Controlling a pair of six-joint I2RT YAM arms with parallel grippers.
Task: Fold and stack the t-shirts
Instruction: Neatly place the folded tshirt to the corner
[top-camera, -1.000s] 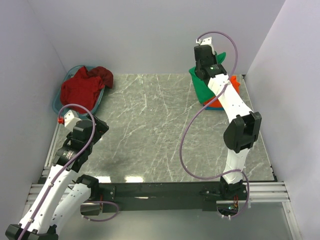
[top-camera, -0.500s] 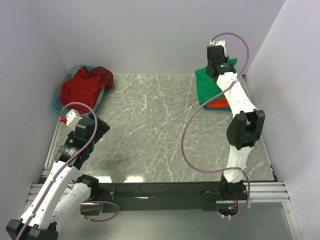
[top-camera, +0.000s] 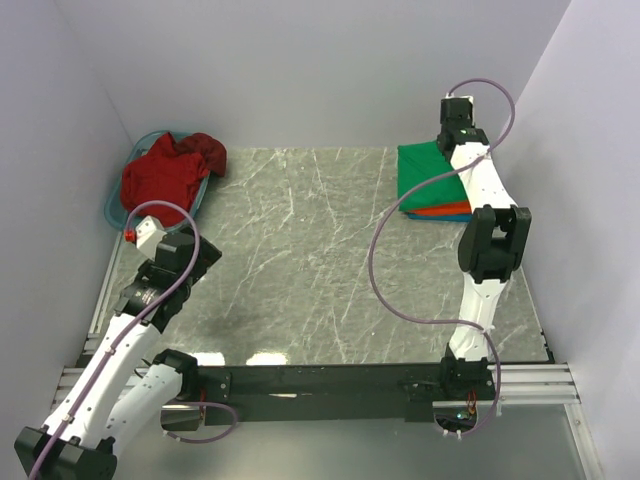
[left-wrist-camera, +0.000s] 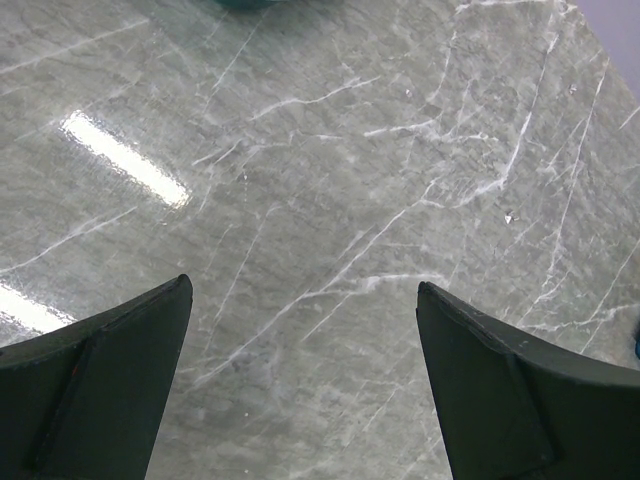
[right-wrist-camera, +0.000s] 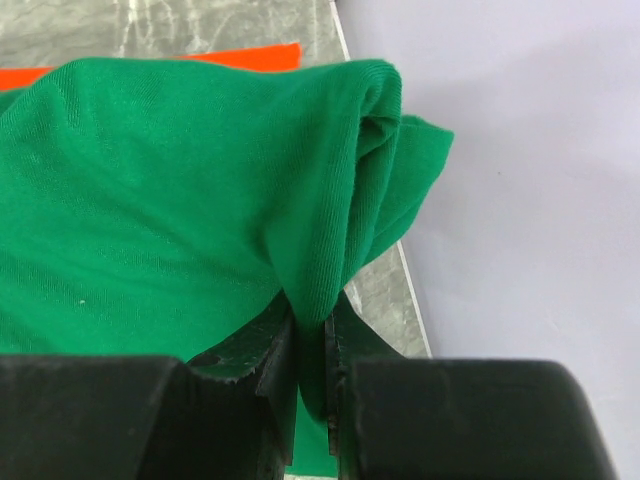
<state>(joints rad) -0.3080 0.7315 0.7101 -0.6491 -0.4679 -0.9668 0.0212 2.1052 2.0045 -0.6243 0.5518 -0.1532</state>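
Across the marble table (top-camera: 300, 260) from the basket (top-camera: 110, 212), the folded green t-shirt (top-camera: 425, 172) tops the orange t-shirt (top-camera: 442, 210), right jaws pinching its edge. The dark red t-shirt (top-camera: 165, 175), heaped in the basket, awaits folding; left jaws spread.

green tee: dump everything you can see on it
The green t-shirt looks like soft, bright knit cotton. It is folded into a flat rectangle atop the orange t-shirt at the far right of the table. The right pincer is shut on a bunched, raised fold at its far right corner.
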